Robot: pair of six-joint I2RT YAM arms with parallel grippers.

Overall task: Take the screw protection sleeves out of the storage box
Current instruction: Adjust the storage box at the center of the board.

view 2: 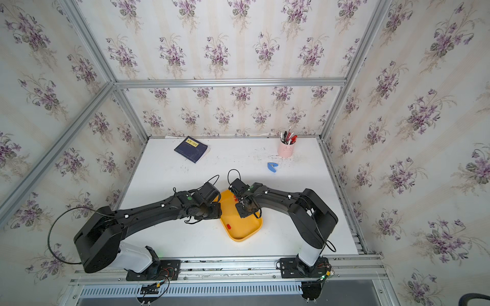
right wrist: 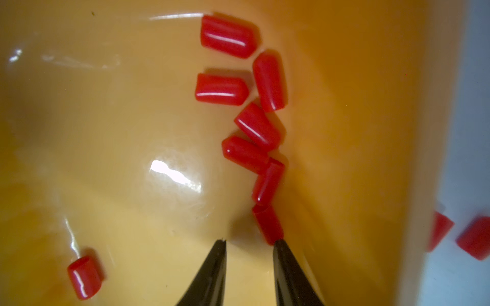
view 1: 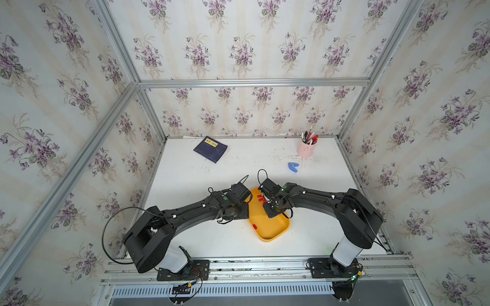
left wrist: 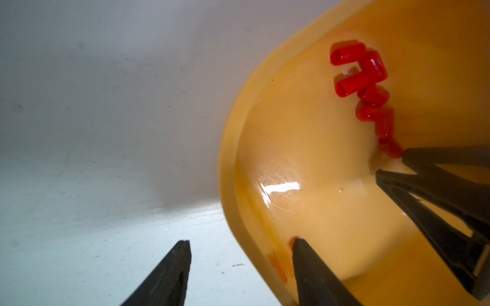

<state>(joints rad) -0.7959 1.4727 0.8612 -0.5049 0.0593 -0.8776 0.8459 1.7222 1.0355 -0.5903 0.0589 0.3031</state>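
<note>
Storage box [view 2: 245,225] on the white desk [view 2: 291,227], both arms bent over it.
The yellow-orange box lies slantwise near the desk's middle, closer to the front edge. The left arm [view 2: 159,209] has its wrist at the box's left rim and the right arm [view 2: 275,197] reaches over its far half. A few screw protection sleeves [view 2: 235,198] show there. Another red piece lies alone nearer the front. A dark blue book [view 2: 190,149] lies by the back left corner, a pink pen cup [view 2: 286,150] by the back right.

1. Built as two matte-black arms, left arm [view 1: 185,214] and right arm [view 1: 318,197], with bulky rounded joints.
2. Seated on white cylindrical base segments [view 1: 172,258] above black mounting plates [view 1: 201,266].
3. Marked with a green dot [view 1: 225,197] near each wrist and small white studs [view 1: 174,216] along the links.
4. Trailed by thin, looping black cables [view 1: 103,234].
5. Tipped with black, tapered fingers [left wrist: 169,273].
</note>
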